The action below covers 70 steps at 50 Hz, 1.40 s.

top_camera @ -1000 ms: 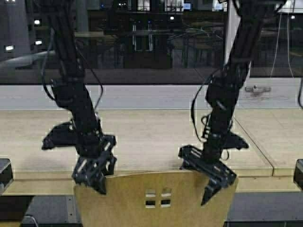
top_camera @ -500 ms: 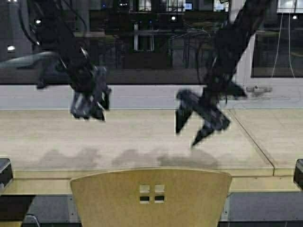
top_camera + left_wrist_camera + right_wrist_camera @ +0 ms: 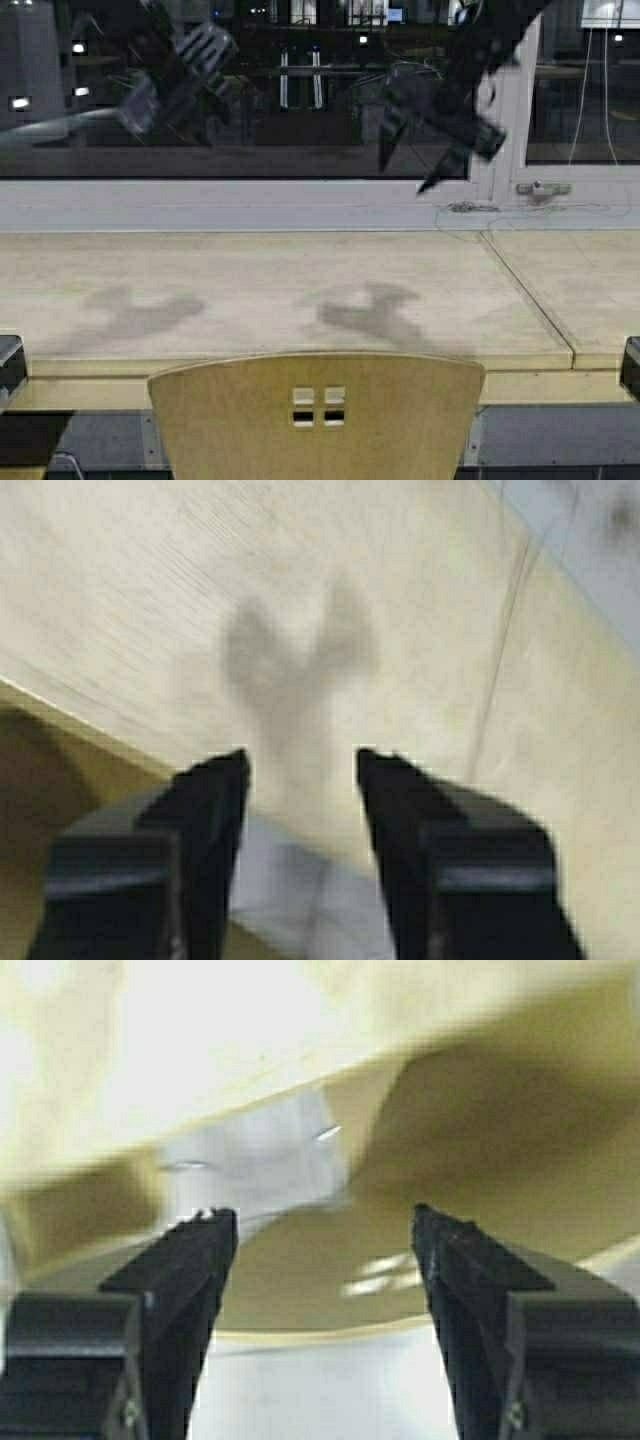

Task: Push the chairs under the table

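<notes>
Hanging high above the pale-wood table, the left gripper and the right gripper are both in the air in front of the dark window, each with fingers spread apart and holding nothing. The plywood chair stands against the table's front edge, its backrest with four square cutouts at the near side, apart from both grippers

The high camera is looking forward and down over the table and chair toward a window. Both wrist cameras are looking down between their own fingers, sharing the tabletop edge with it.
</notes>
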Tool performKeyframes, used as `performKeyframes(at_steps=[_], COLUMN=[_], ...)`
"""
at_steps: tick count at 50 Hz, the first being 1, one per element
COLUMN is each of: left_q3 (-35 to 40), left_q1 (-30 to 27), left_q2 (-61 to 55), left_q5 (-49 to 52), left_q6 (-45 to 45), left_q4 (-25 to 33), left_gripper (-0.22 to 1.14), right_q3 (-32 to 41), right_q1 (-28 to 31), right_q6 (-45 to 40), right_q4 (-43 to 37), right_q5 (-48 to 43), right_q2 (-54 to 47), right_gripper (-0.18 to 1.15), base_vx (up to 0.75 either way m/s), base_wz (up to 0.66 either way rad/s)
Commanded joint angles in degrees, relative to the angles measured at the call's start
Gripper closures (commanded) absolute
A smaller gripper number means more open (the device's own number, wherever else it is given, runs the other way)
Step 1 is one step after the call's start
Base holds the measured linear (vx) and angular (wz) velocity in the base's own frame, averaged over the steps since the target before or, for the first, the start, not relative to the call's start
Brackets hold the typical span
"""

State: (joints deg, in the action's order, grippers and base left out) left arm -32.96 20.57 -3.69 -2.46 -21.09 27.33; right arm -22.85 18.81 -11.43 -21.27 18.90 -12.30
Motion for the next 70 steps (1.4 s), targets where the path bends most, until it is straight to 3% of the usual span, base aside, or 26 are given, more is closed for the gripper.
performKeyframes(at_steps=[1,12,21,31,42,49,70], left_q3=[-1.76,-7.82,-14.77,-24.17,-27.16,-28.21,-27.51], left_q1=[-1.49,-1.49,-1.67,-4.04,-4.57,-4.57,-4.57], left_q2=[7.73,17.58,26.19,28.48,37.18,42.19,40.43], left_q5=[5.27,12.13,12.57,9.23,12.57,13.36,9.84], left_q6=[10.28,23.12,23.55,23.64,22.68,21.80,21.80], left_q4=[-8.61,-17.05,-21.18,-25.22,-24.96,-24.70,-24.96], left_gripper=[0.16,0.16,0.16,0.16,0.16,0.16,0.16], right_q3=[-2.20,-9.40,-16.61,-18.98,-23.91,-22.24,-19.16], right_q1=[-1.14,-3.16,-3.87,-3.96,-2.29,-1.58,-0.88], right_q6=[3.16,3.96,3.60,3.16,2.72,2.90,3.08], right_q4=[5.54,15.29,22.76,22.94,22.50,22.68,22.94], right_q5=[-1.23,-3.69,-8.61,-15.21,-15.91,-16.44,-17.14], right_q2=[9.14,19.51,28.04,29.71,31.03,30.85,25.22], right_gripper=[0.08,0.08,0.08,0.08,0.08,0.08,0.08], base_vx=[-0.05,-0.09,-0.14,-0.14,-0.12,-0.17,-0.24], base_wz=[0.00,0.04,0.07,0.09,0.12,0.06,0.27])
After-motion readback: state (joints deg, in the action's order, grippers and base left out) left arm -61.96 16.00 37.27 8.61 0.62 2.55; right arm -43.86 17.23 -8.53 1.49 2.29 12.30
